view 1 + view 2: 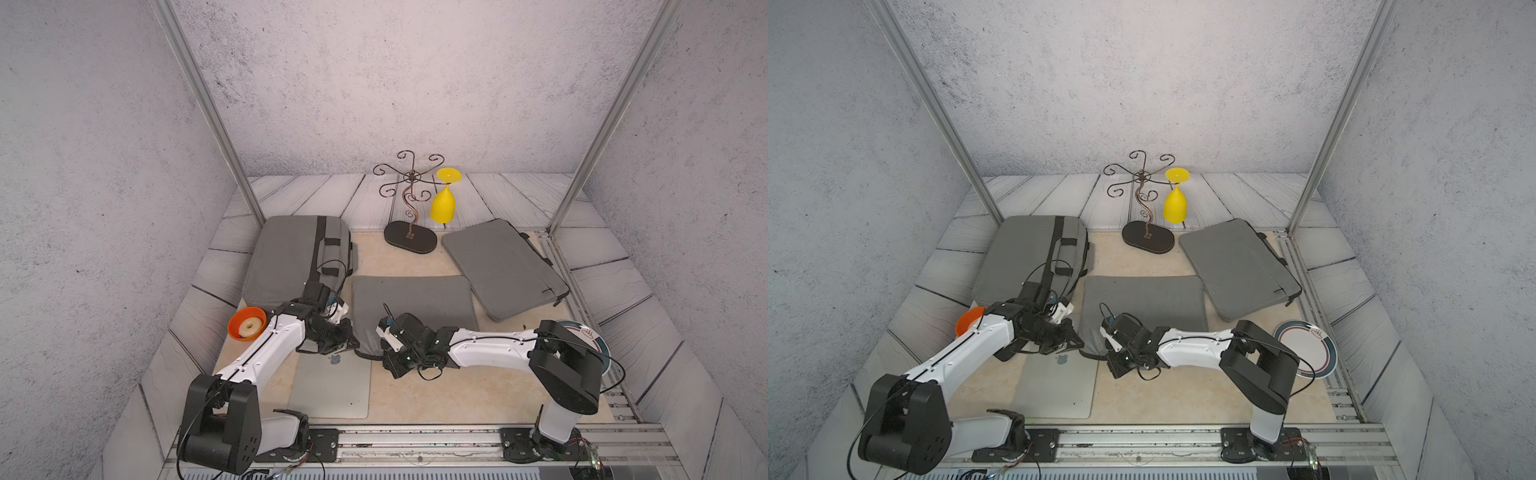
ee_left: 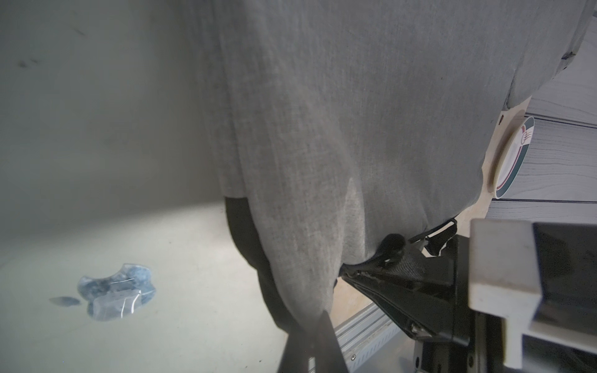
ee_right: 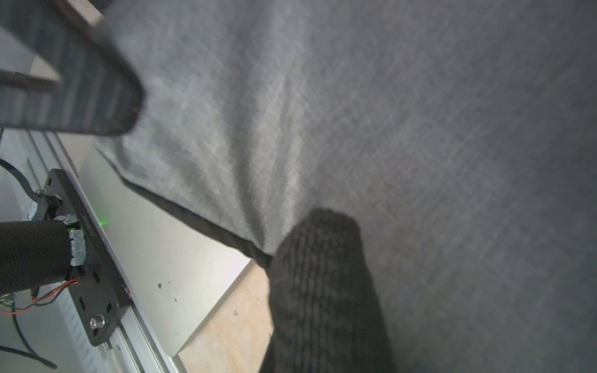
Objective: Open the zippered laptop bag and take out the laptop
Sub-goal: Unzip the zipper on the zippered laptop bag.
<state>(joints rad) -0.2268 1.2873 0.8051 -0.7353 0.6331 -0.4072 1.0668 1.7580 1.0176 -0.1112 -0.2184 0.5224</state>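
In both top views the flat grey fabric zippered laptop bag (image 1: pixel 415 299) (image 1: pixel 1146 299) lay at frame centre on the beige mat (image 1: pixel 415 386); its near-left corner was lifted and creased.

The thin silver laptop (image 1: pixel 332 390) (image 1: pixel 1054 390) lay lid-up in the lower centre, just below and left of that corner, mostly out in the open; its far edge was hidden under the arm and bag corner, so we could not tell whether any of it sat inside.

The left gripper (image 1: pixel 351 343) (image 2: pixel 311 323) was clenched on the laptop bag's fabric at that corner, above the laptop's logo end; the left wrist view showed cloth pinched between the tips.

The right gripper (image 1: pixel 380 357) (image 3: pixel 229 160) sat at the bag's near dark edge, just right of the left one; its fingers (image 3: pixel 323 290) stood a little apart against the cloth, and we could not tell whether they gripped it.

At left centre we noted a padded grey bag with black straps (image 1: pixel 286 257), and at right centre a second grey sleeve (image 1: pixel 503 266). An orange bowl (image 1: pixel 235 320) holding a pale ring (image 1: pixel 250 327) sat left of the left arm. A curly wire stand (image 1: pixel 411 239) stood at upper centre, with a yellow plastic goblet (image 1: pixel 442 205) hung upside down on it. A round striped plate (image 1: pixel 1304 349) lay at lower right.
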